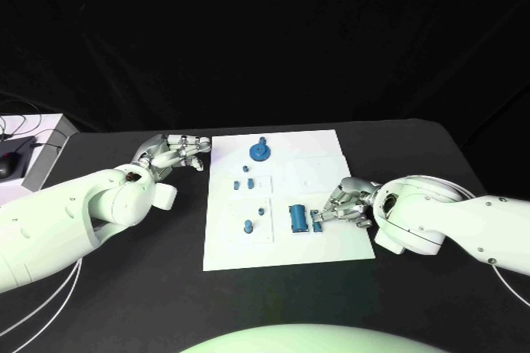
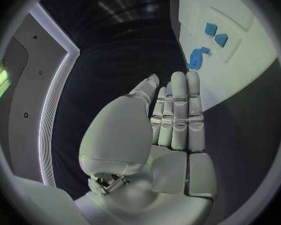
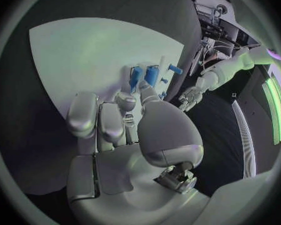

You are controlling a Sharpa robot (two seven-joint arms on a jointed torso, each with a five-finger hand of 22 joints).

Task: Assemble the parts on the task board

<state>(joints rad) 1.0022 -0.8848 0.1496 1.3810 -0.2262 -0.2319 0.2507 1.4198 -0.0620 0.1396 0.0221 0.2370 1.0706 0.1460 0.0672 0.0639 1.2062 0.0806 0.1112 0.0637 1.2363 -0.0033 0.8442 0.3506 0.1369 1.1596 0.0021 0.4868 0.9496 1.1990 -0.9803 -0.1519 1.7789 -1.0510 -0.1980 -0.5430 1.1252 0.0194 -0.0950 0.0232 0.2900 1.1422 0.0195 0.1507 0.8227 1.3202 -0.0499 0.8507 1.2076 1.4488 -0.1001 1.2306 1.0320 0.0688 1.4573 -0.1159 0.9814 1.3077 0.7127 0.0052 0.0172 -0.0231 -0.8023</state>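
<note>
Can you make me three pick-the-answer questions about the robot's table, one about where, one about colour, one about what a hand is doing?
1. Where is the left hand?
A on the board
B beside the board
C under the table

2. What colour are the parts?
A red
B blue
C yellow

3. What is the left hand holding?
A nothing
B a part
C a cable

Answers: B, it hangs above the black table beside the task board; B, all the pieces look blue; A, the left wrist view shows its fingers straight and bare.

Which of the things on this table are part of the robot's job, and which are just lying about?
Part of the job: task board, round blue part, blue cylinder part, the small blue parts, left hand, right hand.

Just lying about: black mouse, cables.
</note>
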